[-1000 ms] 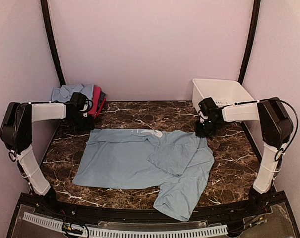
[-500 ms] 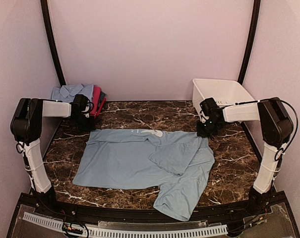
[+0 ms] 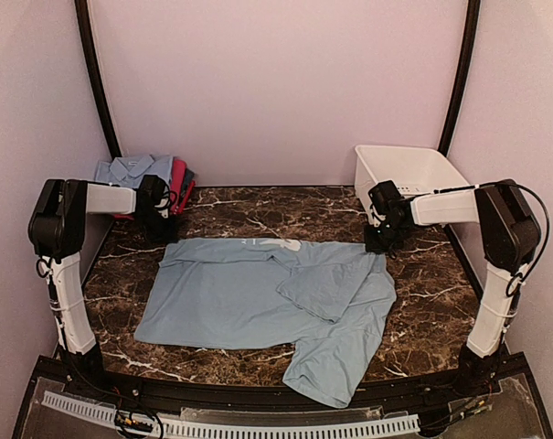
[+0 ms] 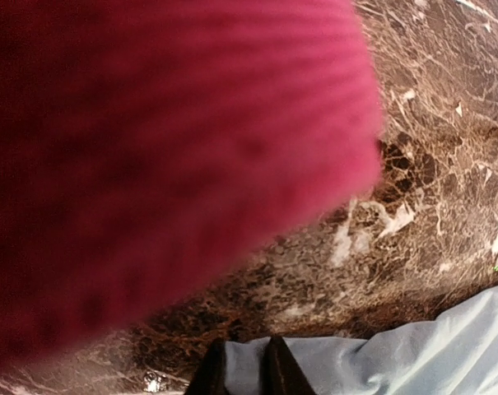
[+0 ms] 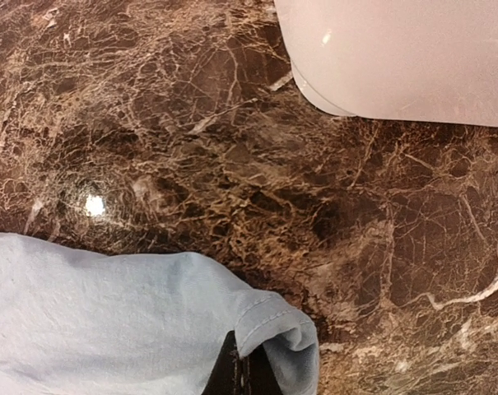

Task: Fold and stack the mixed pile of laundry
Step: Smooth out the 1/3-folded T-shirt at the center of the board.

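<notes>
Pale blue tee (image 3: pixel 249 293) flat, jaws pinching far corners

High fixed camera behind the arms, overlooking the whole marble table (image 3: pixel 258 206), wrist cameras close, facing down past their own fingertips (image 4: pixel 275 370), all sharing the pale blue garment (image 3: pixel 230 293) edge.

Tub (image 3: pixel 406 170) blocks far right — stack (image 3: pixel 137 170) far left.

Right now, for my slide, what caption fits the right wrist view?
Right end effector shut on a hemmed corner of the pale blue tee, on the marble table near the white tub.
</notes>
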